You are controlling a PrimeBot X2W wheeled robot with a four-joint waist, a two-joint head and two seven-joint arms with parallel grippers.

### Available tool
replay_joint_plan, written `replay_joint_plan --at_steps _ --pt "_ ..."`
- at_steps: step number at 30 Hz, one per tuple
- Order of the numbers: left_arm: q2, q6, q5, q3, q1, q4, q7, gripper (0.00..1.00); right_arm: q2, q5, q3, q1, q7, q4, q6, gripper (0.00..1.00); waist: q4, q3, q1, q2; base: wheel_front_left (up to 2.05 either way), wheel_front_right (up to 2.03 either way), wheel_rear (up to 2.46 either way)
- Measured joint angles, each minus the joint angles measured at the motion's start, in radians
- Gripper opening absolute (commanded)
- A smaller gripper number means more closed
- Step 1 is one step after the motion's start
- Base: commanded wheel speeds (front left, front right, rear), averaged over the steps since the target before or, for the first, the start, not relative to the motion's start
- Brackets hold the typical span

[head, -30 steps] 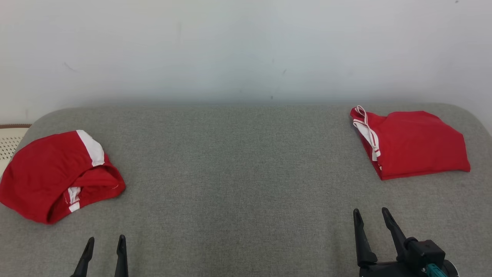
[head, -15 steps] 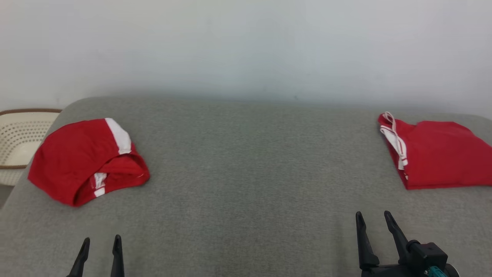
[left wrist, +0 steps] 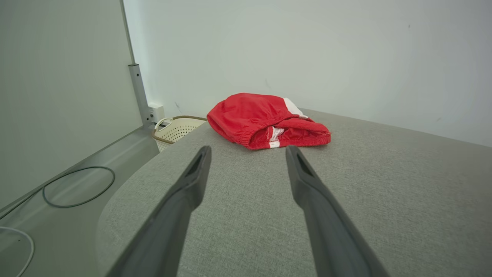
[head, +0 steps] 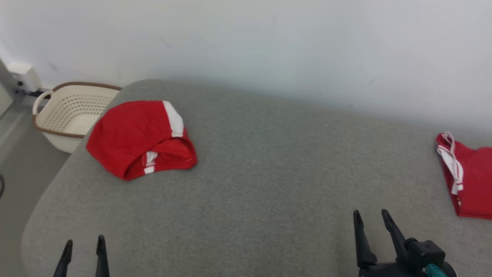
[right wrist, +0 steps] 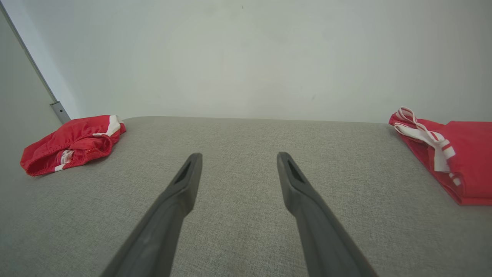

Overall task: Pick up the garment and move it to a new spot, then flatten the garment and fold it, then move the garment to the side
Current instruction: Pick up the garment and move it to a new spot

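Here's the crumpled red garment (head: pixel 134 134), bunched in a heap at the far left of the grey surface (head: pixel 261 173), waistband gaping toward us, white stripe on top. Just past that corner sits a perforated basket (head: pixel 65 111) on the floor. Over on the far right edge lies a folded red garment (head: pixel 472 181), drawstring neatly on top; that one looks done and set aside, so the heap is surely the next job. The left hand (head: pixel 84 240) hovers at the near edge, fingers spread wide, holding nothing, and in its wrist view it points straight at the heap. The right hand (head: pixel 370 212) is just as wide open and empty, well apart from both garments. It looks like a reach is coming.
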Motion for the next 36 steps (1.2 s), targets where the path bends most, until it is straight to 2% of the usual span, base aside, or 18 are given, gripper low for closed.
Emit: replay_joint_plan --at_steps 10,19,26,36 --pt "0.001 0.009 -0.005 0.004 0.008 -0.002 0.0 1.0 0.0 0.008 0.009 -0.005 0.0 0.007 0.0 1.0 0.107 -0.007 0.0 0.0 0.0 0.0 0.0" --pt "0.005 0.01 -0.008 0.01 0.014 0.002 0.0 1.0 0.001 0.009 0.013 -0.005 0.0 0.011 0.0 1.0 0.177 -0.014 0.0 0.0 0.0 0.0 0.0" --pt "0.004 0.01 -0.017 0.01 0.014 0.004 0.0 1.0 0.001 0.011 0.017 -0.006 0.0 0.014 0.0 1.0 0.19 -0.015 0.0 0.0 0.0 0.0 0.0" --pt "-0.002 -0.011 -0.059 0.003 -0.051 -0.002 0.0 1.0 0.001 0.015 0.023 -0.024 0.0 0.017 0.0 1.0 0.166 -0.009 0.0 0.0 0.0 0.0 0.0"
